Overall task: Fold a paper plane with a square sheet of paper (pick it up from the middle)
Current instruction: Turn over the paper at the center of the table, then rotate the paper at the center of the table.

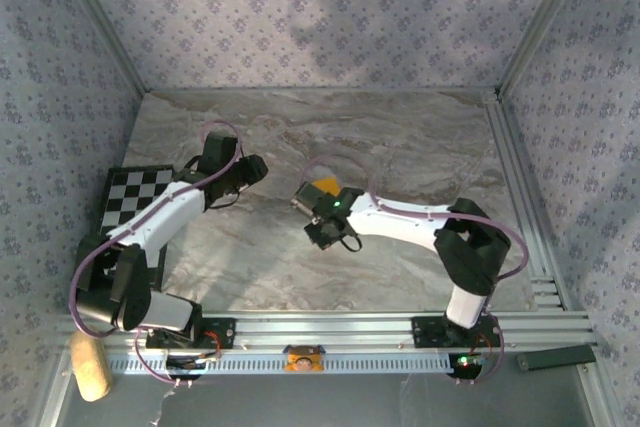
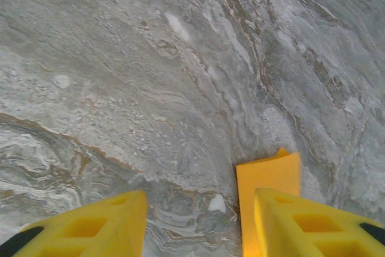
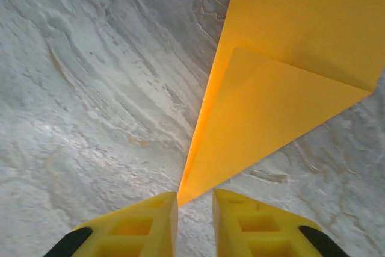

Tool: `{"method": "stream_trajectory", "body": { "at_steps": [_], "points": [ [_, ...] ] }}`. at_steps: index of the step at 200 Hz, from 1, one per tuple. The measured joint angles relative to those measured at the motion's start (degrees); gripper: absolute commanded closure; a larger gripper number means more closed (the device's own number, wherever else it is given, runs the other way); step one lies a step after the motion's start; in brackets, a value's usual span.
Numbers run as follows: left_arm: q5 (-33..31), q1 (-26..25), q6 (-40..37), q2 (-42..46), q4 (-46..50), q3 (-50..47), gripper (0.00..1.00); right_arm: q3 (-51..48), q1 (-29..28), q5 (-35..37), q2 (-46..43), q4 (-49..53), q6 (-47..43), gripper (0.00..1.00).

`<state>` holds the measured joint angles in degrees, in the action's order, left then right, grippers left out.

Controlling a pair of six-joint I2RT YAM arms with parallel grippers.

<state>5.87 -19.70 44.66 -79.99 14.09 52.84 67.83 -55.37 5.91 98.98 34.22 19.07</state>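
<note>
In the right wrist view, paper plane (image 3: 283,58) creases are seen by the slightly parted right end effector (image 3: 195,197); left end effector (image 2: 198,200) spread

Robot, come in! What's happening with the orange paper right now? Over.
Left fingers open, holding nothing. Right fingers slightly apart, paper's tip at their gap. Paper part-folded, lying on table. Chequered board off left.

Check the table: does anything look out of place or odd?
Nothing stands out: the orange seen past the right finger of the left gripper is an edge of the folded paper before the right gripper.
</note>
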Motion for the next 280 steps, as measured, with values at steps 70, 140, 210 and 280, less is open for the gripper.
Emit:
{"method": "stream_trajectory", "body": {
  "at_steps": [70,140,210,280],
  "points": [
    [10.49,-0.09,0.81,-7.98,-2.64,2.03,0.58,-14.51,18.58,-29.33,-7.15,-22.14,5.92,0.89],
    [20.48,-1.33,3.93,-14.75,-7.48,3.65,0.63,-14.38,21.35,-40.06,1.95,-27.89,10.6,0.91],
    [24.11,-2.99,4.11,-17.57,-8.13,5.33,0.7,-14.1,21.2,-38.95,5.66,-28.83,17.09,0.92],
    [25.62,-4.11,3.96,-19.56,-7.78,6.4,0.73,-16.35,20.83,-37.53,5.49,-32.68,26.69,0.92]
  ]
}}
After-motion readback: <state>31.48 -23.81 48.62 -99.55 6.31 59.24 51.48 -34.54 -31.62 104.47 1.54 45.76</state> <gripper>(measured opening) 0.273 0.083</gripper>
